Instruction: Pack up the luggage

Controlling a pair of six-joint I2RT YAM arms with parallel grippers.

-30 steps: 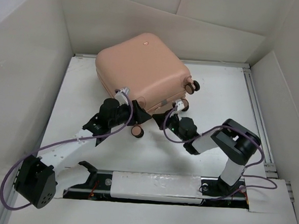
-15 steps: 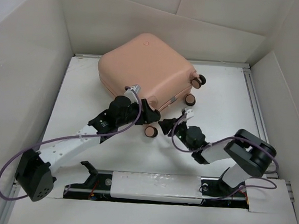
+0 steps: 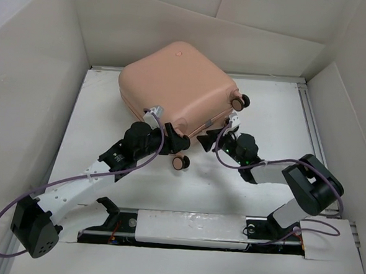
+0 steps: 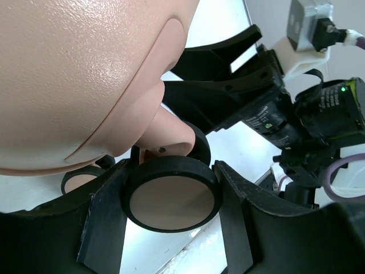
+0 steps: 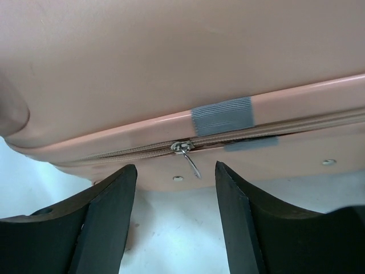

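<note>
Left claw [image 4: 171,188] tight around caster wheel [image 4: 172,210] of luggage [image 3: 174,80]

From above, we cannot tell the tips of the left gripper [image 3: 177,148] apart; they are dark and over the caster wheel at the near corner of the luggage [image 3: 174,74]. Its inside is hidden. In the left wrist view, the luggage runs off the top and left, and a small wheel [image 4: 80,178] peeks from behind a finger [image 4: 102,228]. In the right wrist view, the zipper [image 5: 131,152] runs off the right edge.

White table [image 3: 277,118] boxed in by pale panel walls [image 3: 38,72] — evenly lit.
</note>
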